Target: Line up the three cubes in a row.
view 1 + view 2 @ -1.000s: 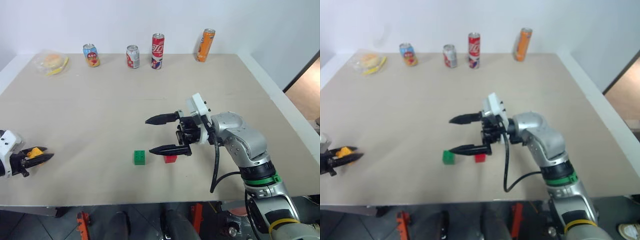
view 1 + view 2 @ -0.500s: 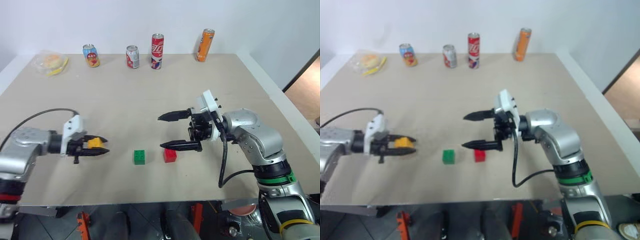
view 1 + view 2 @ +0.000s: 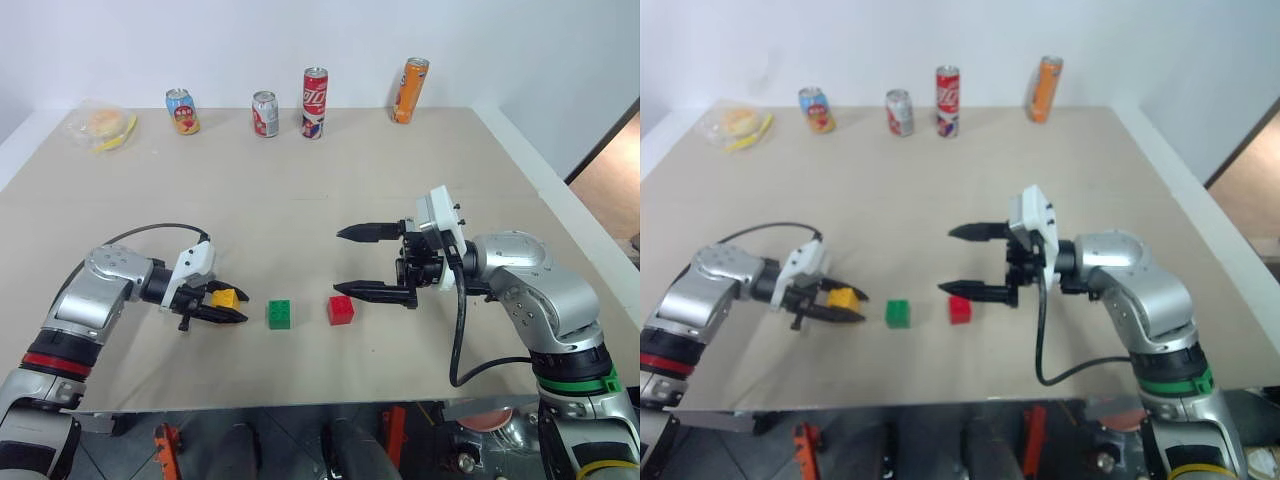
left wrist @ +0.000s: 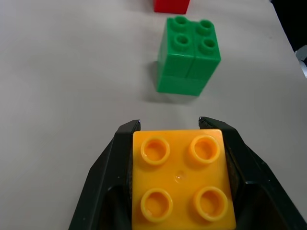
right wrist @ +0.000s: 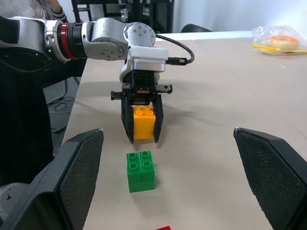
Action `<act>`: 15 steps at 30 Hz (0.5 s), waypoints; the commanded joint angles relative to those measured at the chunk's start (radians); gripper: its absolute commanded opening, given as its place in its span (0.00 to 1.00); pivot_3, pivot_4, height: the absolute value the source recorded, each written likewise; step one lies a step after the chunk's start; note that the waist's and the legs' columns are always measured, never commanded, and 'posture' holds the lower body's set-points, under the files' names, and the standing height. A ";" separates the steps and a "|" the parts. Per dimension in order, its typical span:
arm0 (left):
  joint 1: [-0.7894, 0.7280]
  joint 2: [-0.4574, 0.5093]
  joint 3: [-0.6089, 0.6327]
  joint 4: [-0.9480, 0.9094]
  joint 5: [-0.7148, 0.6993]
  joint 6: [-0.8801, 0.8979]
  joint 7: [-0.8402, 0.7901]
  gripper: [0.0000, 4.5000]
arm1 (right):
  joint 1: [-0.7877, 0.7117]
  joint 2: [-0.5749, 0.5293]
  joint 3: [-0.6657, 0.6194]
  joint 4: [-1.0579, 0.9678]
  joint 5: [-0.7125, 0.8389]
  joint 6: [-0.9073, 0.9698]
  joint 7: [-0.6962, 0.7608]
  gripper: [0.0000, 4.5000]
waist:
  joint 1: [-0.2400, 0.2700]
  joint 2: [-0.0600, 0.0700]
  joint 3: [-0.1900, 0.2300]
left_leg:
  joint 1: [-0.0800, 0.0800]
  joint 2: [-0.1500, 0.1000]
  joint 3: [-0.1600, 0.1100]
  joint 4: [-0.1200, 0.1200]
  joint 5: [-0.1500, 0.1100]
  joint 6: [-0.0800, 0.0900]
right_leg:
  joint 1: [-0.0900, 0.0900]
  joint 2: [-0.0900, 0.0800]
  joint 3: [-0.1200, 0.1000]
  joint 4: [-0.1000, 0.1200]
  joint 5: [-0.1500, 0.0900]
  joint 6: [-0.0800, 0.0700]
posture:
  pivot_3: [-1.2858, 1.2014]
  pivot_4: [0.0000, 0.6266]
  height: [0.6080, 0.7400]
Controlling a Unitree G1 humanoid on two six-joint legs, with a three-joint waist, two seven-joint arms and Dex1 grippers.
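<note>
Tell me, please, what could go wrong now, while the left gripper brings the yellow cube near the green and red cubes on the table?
1. The left gripper, shut on the yellow cube, points toward the green cube; its fingertips could push that cube out of place.
2. The yellow cube may land off the line of the green cube and the red cube.
3. The open right gripper has its lower finger close to the red cube and might nudge it.
</note>
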 commanded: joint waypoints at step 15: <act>0.046 0.020 0.046 0.032 0.007 -0.148 0.004 0.31 | -0.024 -0.005 -0.026 -0.023 0.025 -0.008 -0.007 1.00 | 0.000 0.000 0.000 | 0.000 0.000 0.001 0.001 0.000 0.000 | 0.000 0.000 0.001 0.000 0.001 0.001 | 0.52 0.24 1.00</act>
